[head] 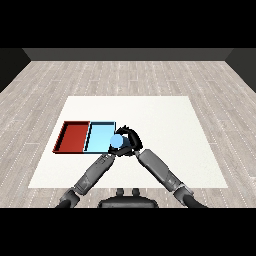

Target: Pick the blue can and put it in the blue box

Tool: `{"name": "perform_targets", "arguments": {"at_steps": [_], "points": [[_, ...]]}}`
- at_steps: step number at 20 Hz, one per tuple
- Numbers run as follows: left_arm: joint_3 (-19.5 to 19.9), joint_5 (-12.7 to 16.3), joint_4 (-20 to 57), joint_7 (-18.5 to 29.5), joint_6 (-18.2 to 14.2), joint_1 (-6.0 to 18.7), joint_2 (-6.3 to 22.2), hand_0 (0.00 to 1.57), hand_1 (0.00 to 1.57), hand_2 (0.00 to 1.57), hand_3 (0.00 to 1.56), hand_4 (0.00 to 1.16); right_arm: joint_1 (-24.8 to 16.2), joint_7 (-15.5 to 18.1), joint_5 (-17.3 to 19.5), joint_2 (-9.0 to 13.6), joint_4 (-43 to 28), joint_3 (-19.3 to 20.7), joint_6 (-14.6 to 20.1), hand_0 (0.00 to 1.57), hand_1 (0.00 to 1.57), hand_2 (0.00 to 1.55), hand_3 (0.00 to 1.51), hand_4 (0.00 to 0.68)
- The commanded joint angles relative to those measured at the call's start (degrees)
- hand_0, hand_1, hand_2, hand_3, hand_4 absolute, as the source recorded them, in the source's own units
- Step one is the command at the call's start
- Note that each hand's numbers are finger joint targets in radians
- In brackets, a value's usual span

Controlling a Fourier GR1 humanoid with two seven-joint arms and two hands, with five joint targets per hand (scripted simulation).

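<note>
Head view, one frame. White worktop (165, 115) on a grey plank floor (125, 75). Red tray (66, 137) and blue tray (98, 137) lay side by side at worktop left, touching along one edge, red to the left.

Blue can (116, 142) seen from above as a round light-blue top, at the right edge of the blue tray, overlapping its rim. Could not tell whether lifted or resting on rim or worktop.

Right robot hand (131, 140) curled round the can: black fingers arched over its far and right side, thumb below. Right forearm ran up from lower right toward the can.

Left robot hand (109, 154) just below and left of the can, at the tray's near right corner. Mostly hidden behind the can and the right robot hand; finger state could not be told. Contact with the can also unclear. Left forearm ran up from lower left, meeting the right near the can.
</note>
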State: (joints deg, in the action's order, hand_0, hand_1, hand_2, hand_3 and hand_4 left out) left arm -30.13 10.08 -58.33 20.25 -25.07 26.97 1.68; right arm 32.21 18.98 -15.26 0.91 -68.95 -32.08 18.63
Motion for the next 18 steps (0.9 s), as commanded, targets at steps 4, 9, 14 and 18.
{"name": "perform_targets", "arguments": {"at_steps": [4, 9, 14, 18], "points": [[-0.27, 1.75, 1.69, 2.29, -0.64, 1.57, -1.49, 0.0, 0.0, 0.0, 0.0, 0.43, 2.17, -2.49, -0.21, -0.22, -1.24, 0.31, -0.13, 1.45, 1.45, 1.46, 1.39, 0.59], [-2.46, 2.51, 0.11, 5.3, -7.67, -1.74, -1.55, 0.95, 0.95, 0.97, 0.85, 0.69, 0.65, 0.43, -3.33, -0.84, -0.92, -1.48, 0.59, 1.44, 1.44, 1.45, 1.39, 0.604], [-0.84, 3.46, 1.99, 5.89, -5.01, -0.79, -1.58, 0.58, 0.58, 0.71, 0.5, 0.66, -1.03, 0.12, -2.38, -0.84, -2.1, -3.07, 0.05, 1.44, 1.44, 1.45, 1.39, 0.591], [3.94, 8.01, 1.74, 3.69, 2.15, -0.55, -1.2, 1.18, 1.18, 1.19, 1.03, 0.63, -1.89, -2.38, -1.1, -0.01, -5.2, -2.01, 1.19, 1.44, 1.44, 1.45, 1.39, 0.58]]}}
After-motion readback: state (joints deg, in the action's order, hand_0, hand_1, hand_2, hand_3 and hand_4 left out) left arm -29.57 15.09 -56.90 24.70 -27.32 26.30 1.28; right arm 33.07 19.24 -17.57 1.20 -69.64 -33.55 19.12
